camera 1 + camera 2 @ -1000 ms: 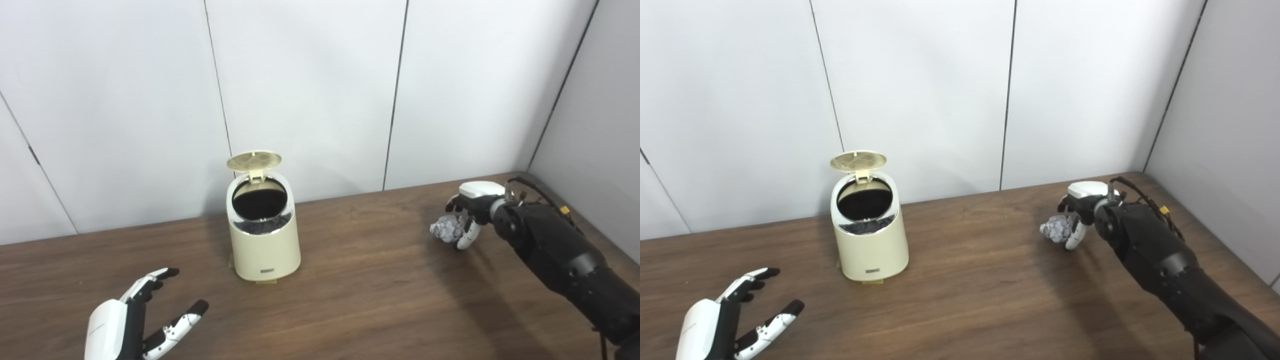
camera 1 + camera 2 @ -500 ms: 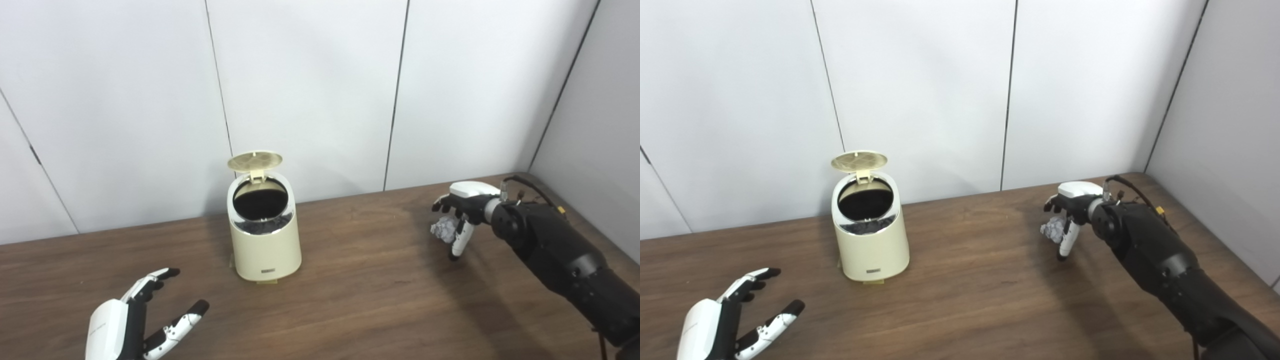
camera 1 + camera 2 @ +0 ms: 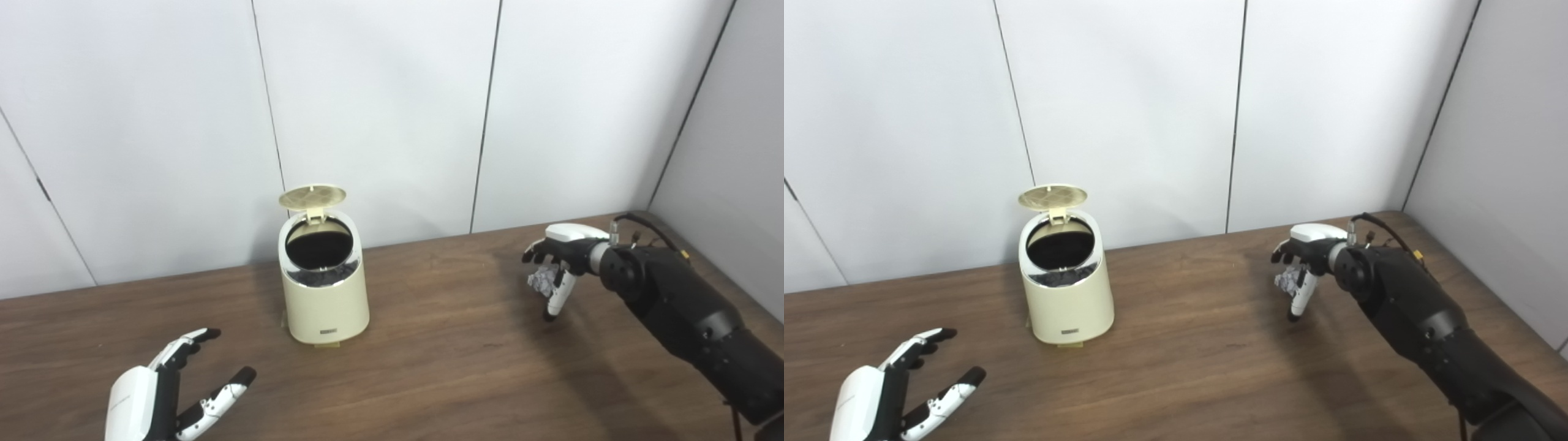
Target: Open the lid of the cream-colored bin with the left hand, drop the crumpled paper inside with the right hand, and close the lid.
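Observation:
The cream-colored bin [image 3: 323,300] stands on the wooden table [image 3: 441,367] left of centre, with its round lid [image 3: 312,196] tipped up at the back and the dark inside showing. The crumpled paper [image 3: 539,280] lies on the table at the right. My right hand [image 3: 560,257] hovers over it, fingers curled above the paper and thumb pointing down beside it, not closed on it. The paper also shows in the right eye view [image 3: 1286,282]. My left hand [image 3: 159,392] is open and empty at the lower left, well in front of the bin.
White wall panels [image 3: 380,110] stand right behind the table's back edge, and a side wall [image 3: 735,153] closes the right corner. Bare tabletop lies between the bin and the paper.
My right hand has shifted left over the paper and its thumb has swung down beside it. The paper, the bin and my left hand have stayed put.

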Controlling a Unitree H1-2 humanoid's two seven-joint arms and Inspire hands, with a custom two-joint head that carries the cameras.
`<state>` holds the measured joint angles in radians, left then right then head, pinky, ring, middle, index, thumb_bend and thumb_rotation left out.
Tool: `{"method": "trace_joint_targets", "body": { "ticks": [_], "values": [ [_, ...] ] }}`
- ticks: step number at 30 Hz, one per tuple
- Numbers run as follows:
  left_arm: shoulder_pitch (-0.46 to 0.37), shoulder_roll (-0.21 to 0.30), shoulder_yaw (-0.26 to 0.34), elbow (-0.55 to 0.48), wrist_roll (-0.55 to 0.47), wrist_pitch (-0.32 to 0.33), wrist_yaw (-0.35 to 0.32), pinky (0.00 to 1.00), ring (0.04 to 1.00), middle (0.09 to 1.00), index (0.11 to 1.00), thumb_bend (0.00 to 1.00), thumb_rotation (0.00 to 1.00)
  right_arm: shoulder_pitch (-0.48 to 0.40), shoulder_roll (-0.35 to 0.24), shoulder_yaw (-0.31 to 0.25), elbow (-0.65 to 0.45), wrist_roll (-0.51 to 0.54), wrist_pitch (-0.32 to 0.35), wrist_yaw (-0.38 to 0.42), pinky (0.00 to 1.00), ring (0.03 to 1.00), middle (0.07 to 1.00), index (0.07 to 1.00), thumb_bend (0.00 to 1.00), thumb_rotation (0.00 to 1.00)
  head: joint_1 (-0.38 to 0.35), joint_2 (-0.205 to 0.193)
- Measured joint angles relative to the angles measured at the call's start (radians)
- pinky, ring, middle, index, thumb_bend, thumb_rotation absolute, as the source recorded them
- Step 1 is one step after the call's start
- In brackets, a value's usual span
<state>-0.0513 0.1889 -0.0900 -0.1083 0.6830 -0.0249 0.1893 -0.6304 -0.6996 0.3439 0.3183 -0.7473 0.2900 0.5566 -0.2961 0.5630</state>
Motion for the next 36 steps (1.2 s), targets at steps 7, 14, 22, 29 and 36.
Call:
{"method": "trace_joint_targets", "body": {
  "ticks": [7,14,22,29,36],
  "values": [
    [0.0,0.0,0.001,0.0,-0.001,-0.001,0.0,0.7,0.749,0.777,0.778,0.78,0.77,0.0,-0.002,0.025,0.007,-0.032,-0.003,0.0,0.59,0.716,0.795,0.798,0.97,0.22,-0.003,0.003],
    [0.0,0.0,0.001,0.0,-0.001,-0.001,0.0,0.7,0.749,0.777,0.779,0.77,0.77,-0.017,-0.005,0.04,0.046,-0.067,-0.024,-0.005,0.59,0.709,0.785,0.789,0.96,0.22,-0.003,0.005],
    [0.0,0.0,0.002,0.0,-0.001,-0.001,0.0,0.68,0.747,0.778,0.78,0.79,0.77,-0.006,-0.01,0.045,0.007,-0.107,-0.023,-0.007,0.47,0.567,0.661,0.747,0.9,0.16,-0.003,0.009],
    [0.0,0.0,0.002,-0.001,-0.001,0.0,0.0,0.68,0.747,0.775,0.777,0.77,0.77,-0.002,-0.007,0.055,0.038,-0.133,-0.048,-0.075,0.41,0.484,0.465,0.542,0.56,0.0,-0.002,0.011],
    [0.0,0.0,0.002,-0.001,-0.001,0.0,0.0,0.67,0.749,0.775,0.773,0.78,0.77,-0.002,0.009,0.057,0.066,-0.168,-0.046,-0.156,0.39,0.406,0.48,0.521,0.52,0.0,-0.003,0.011]
  ]
}}
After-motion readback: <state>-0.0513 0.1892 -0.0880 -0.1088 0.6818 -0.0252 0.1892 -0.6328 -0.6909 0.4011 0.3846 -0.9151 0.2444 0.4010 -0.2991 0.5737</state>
